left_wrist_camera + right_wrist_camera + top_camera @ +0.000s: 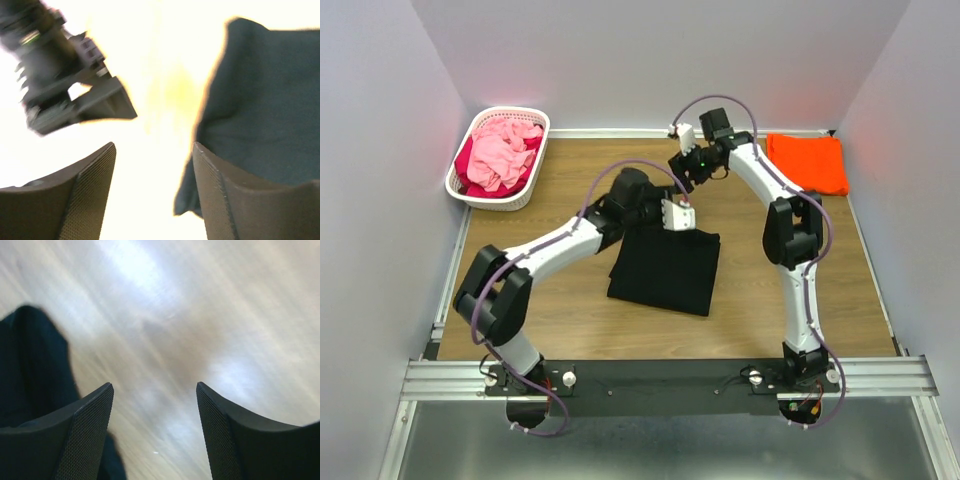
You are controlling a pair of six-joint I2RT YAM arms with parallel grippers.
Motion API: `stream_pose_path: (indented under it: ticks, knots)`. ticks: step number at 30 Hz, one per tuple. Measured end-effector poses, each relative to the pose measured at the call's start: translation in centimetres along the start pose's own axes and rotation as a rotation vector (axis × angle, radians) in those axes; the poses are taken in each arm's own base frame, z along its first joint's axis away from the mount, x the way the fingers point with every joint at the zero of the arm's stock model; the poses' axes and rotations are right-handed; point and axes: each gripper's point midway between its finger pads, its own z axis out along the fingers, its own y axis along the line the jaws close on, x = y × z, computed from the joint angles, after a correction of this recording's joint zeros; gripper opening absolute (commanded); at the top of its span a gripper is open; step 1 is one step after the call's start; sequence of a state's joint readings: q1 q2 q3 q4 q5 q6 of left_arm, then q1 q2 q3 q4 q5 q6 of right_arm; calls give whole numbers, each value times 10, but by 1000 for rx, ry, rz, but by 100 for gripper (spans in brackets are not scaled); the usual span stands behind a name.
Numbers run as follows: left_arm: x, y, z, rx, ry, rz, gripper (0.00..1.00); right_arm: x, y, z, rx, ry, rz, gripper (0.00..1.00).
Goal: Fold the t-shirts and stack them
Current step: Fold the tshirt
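Your left tool (pixel 152 150) gapes wide and empty just beside the folded black t-shirt (pixel 665 268); your right tool (pixel 155 387) is spread too, gripping nothing, above the counter (pixel 570 320)

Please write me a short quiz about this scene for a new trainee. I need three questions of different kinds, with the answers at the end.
1. True or false: the black t-shirt lies folded near the middle of the table, and nothing holds it.
2. Where is the orange t-shirt?
A. On top of the black t-shirt
B. Folded at the far right corner of the table
C. Between the fingers of one arm
3. Fill in the missing word: the jaws of the left gripper and the right gripper both stand ____, with nothing between them.

Key: 1 true; 2 B; 3 open.
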State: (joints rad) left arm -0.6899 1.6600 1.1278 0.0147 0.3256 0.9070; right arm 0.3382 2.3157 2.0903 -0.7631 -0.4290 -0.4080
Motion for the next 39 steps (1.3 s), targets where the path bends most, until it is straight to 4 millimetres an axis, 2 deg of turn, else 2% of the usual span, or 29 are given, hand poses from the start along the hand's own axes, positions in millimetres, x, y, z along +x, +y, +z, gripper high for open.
stream_pose_path:
  ticks: [2, 4, 6, 8, 10, 12, 14, 15, 16, 18, 19, 22, 31, 39]
  knots:
    - [-9, 24, -17, -31, -34, -61, 72, -11, -13, -11, 35, -30, 9, 80]
    - [-9, 46, -33, -42, -59, -146, 73, -23, -29, -27, 75, -69, 21, 80]
    - [1, 62, -47, -31, -71, -232, 79, -25, -49, -53, 117, -102, 58, 80]
    - [17, 72, -54, 8, -77, -306, 83, -20, -58, -78, 123, -125, 93, 79]
    - [34, 72, -55, 67, -76, -370, 83, -6, -54, -106, 101, -133, 137, 78]
    - [60, 61, -53, 140, -57, -450, 84, 9, -47, -129, 74, -147, 174, 75]
    - [80, 48, -49, 201, -39, -511, 84, 30, -22, -148, 10, -142, 204, 73]
    - [93, 40, -45, 234, -24, -549, 84, 37, -11, -150, -19, -135, 209, 73]
    - [99, 34, -44, 258, -16, -565, 84, 45, 4, -149, -65, -126, 212, 72]
    - [114, 20, -37, 319, 3, -604, 84, 55, 22, -144, -129, -110, 220, 72]
    - [117, 16, -36, 336, 7, -612, 84, 67, 35, -137, -179, -89, 234, 72]
    - [122, 4, -33, 387, 11, -620, 84, 89, 55, -123, -261, -41, 264, 70]
    - [122, -3, -23, 442, -22, -589, 81, 117, 62, -96, -329, 18, 266, 70]
    - [122, -25, -6, 509, -17, -595, 66, 128, 81, -86, -377, 50, 237, 72]
